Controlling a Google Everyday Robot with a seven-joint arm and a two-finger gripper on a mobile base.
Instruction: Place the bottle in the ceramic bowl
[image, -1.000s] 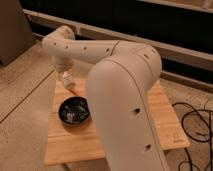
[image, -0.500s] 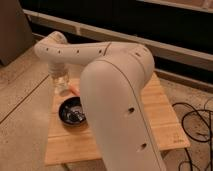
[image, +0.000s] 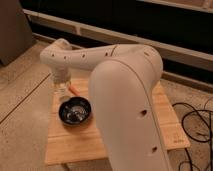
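The bottle (image: 62, 93), slim and pale translucent, hangs upright under my gripper (image: 61, 86) at the end of the white arm, over the table's back left part. The gripper is shut on the bottle's top. The ceramic bowl (image: 75, 111), round and black with a whitish speckled inside, sits on the wooden table just in front and to the right of the bottle. The bottle's base is close to the bowl's far left rim, and I cannot tell whether it touches the table.
The light wooden table (image: 125, 142) stands on a speckled floor. A small orange object (image: 73, 89) lies behind the bowl. My bulky arm (image: 125, 100) covers the table's middle. Black cables (image: 197, 125) lie on the floor to the right.
My gripper with the bottle has swung left and come down, from behind the bowl to just beside its far left rim.
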